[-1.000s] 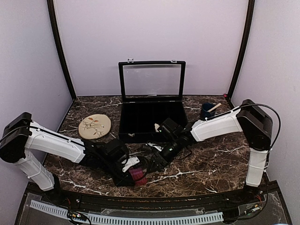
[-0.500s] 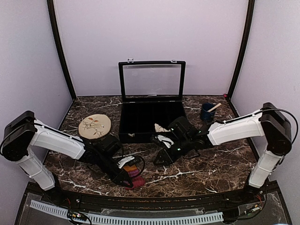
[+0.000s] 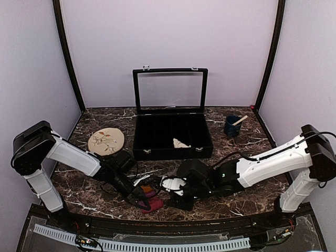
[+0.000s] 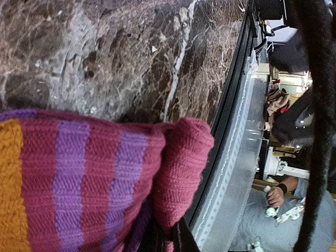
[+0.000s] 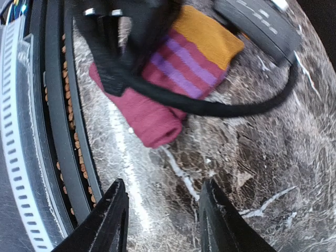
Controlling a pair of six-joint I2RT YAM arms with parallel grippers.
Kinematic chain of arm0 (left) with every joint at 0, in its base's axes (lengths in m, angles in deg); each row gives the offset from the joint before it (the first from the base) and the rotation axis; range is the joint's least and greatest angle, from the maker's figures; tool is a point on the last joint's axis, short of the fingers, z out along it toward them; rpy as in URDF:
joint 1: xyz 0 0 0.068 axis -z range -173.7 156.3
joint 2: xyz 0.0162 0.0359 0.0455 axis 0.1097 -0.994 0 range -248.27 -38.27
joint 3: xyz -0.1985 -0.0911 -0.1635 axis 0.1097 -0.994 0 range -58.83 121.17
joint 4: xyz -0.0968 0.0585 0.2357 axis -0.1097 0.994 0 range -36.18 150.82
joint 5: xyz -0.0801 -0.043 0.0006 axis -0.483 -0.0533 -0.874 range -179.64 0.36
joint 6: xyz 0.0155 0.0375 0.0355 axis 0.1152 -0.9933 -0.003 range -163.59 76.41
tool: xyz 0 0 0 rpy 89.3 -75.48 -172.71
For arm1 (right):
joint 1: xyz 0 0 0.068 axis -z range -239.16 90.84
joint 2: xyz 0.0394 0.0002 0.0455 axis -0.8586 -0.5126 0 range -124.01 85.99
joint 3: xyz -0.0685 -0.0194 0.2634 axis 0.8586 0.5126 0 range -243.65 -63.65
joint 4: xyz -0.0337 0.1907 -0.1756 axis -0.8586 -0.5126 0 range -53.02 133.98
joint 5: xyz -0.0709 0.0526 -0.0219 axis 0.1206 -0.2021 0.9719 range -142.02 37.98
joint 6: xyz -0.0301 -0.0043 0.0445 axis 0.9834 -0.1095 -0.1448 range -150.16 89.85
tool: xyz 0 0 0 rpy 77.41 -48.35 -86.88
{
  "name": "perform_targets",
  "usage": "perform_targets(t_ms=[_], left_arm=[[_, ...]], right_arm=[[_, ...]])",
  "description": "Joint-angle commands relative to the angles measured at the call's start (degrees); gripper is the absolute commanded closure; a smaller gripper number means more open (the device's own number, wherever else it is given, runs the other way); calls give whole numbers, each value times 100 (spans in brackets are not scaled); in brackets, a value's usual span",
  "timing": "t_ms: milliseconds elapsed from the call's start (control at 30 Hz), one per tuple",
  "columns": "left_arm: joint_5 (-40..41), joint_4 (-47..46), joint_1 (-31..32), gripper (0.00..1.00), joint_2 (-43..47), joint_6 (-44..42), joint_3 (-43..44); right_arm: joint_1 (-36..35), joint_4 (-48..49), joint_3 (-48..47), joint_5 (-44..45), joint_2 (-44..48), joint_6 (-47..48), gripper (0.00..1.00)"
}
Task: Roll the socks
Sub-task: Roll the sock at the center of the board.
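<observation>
1. The maroon sock lies on the dark marble bench close to its near edge, a little left of centre, just beside the black rail that runs along the front
2. In the right wrist view the maroon sock shows purple stripes and an orange end; the orange end points away from the rail, and the plain maroon end nearest the rail is bunched into a thick fold
3. The left end effector is pressed almost together and pinches the maroon sock; the left wrist view has the knitted fabric filling the lower frame, gathered into a lump right at the dark fingertips
4. The right end effector sits low over the bench just to the right of the sock, and its fingers are spread with only bare marble between them; the sock is near, ahead of the tips, but apart from them
5. A black cable crosses over the sock in the right wrist view
6. The cream sock lies inside the open black case, toward its front right; which compartment I cannot tell
7. A tan oval mat lies left of the case and a blue cup stands to its right
</observation>
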Motion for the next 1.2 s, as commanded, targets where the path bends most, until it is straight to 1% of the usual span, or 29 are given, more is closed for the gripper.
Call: perform_targets(t_ms=[0, 233, 533, 867, 1167], left_arm=[[-434, -136, -71, 100, -197, 206, -122], [-687, -406, -194, 100, -347, 406, -264], [-956, -620, -315, 100, -366, 460, -509], [-1100, -713, -377, 100, -388, 466, -570], [-1244, -811, -433, 100, -505, 509, -576]], right_arm=[[-529, 159, -210, 981, -27, 867, 57], [-1109, 93, -505, 1486, -533, 1509, 56], [-1284, 385, -679, 1976, -963, 1966, 55], [-1327, 387, -1028, 2002, -1258, 2292, 55], [-1345, 442, -996, 1864, -1443, 2436, 55]])
